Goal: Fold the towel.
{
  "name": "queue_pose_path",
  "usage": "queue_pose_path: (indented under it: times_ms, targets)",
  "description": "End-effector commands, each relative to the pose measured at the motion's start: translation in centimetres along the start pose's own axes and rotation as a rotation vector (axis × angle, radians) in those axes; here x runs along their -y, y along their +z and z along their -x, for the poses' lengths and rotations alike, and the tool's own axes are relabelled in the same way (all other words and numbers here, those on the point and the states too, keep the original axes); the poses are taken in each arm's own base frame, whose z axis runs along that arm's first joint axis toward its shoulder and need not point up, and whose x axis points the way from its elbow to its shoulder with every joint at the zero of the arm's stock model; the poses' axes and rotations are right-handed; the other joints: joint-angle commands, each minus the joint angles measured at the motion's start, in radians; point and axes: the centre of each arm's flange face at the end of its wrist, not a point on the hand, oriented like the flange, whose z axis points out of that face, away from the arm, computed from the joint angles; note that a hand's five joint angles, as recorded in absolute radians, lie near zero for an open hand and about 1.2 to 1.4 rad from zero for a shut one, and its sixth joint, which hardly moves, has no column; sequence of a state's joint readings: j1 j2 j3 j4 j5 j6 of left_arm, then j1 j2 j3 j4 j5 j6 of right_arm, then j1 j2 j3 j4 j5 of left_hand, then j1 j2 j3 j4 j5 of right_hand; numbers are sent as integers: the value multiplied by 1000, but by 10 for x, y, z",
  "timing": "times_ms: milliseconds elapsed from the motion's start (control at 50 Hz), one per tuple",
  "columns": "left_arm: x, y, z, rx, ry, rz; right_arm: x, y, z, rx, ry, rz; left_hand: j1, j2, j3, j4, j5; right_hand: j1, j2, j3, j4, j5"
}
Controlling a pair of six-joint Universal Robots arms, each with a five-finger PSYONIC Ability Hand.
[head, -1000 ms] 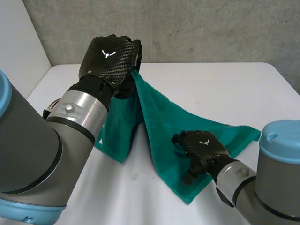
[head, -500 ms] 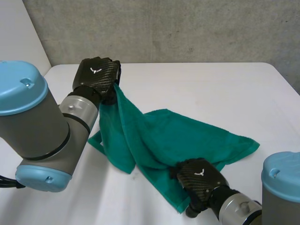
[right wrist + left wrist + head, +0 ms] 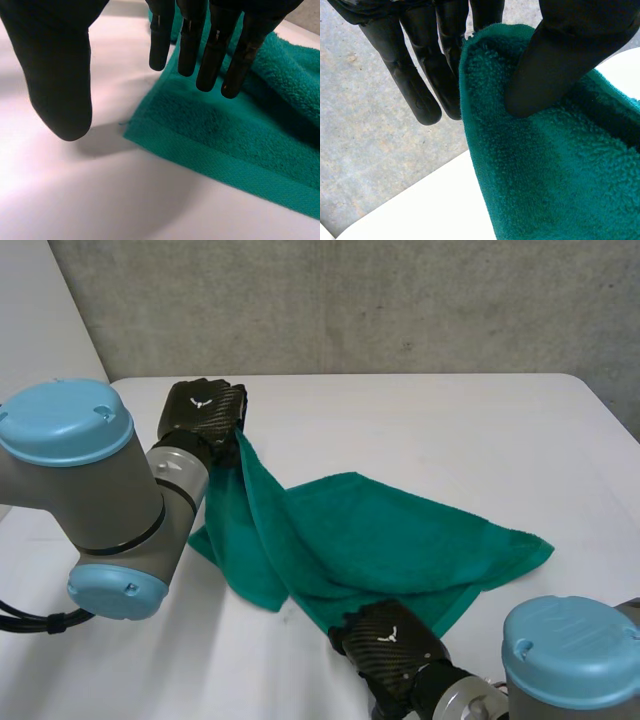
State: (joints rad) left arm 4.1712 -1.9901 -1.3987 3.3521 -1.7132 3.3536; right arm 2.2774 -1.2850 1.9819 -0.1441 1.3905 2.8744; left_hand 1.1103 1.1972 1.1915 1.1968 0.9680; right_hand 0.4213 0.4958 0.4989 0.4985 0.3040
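There is one towel [image 3: 400,535], dark green terry, lying near the middle of the single white table [image 3: 480,430]. Most of it lies spread on the surface, with one corner reaching toward the table's right side. Its left end is raised off the table and hangs down from there in a couple of loose folds.

Two black hands are at the towel, one at each end. The left hand [image 3: 203,408] holds the raised end. In the left wrist view the thumb [image 3: 560,55] presses the towel's hemmed edge against the fingers [image 3: 420,85], so this hand is clamped on the cloth (a pinch rather than a full wrap). The towel falls away below the thumb.

The right hand [image 3: 388,638] is at the towel's near corner, close to the table's front edge. In the right wrist view its fingers [image 3: 210,50] are straight and slightly spread over that corner. The thumb [image 3: 55,75] stands well apart from them, over bare table beside the cloth, and nothing is held between them. I cannot tell whether the fingertips touch the towel.

Two arms come in from the near side, the left arm [image 3: 100,500] and the right arm [image 3: 570,660], each with a light-blue cap. A grey concrete wall [image 3: 350,300] stands behind the table.
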Motion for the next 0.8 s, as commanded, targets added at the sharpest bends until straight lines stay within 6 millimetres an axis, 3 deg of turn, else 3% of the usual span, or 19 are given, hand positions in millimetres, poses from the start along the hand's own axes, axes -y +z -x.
queue_pose_path:
  times_ms: [20,420,800]
  targets:
    - [2,-2,1,1,-2,-3,-9,13,-6,-30,-24,4,286,199,205,199,254,183,109,106,106,126]
    - [4,-6,-4,-13,-3,-4,-5,23,-17,-97,-50,-48,286,199,205,199,254,357,282,279,279,299]
    - [3,-8,-7,-24,-2,1,0,41,-50,-182,-62,-58,286,199,205,199,254,418,344,341,341,361]
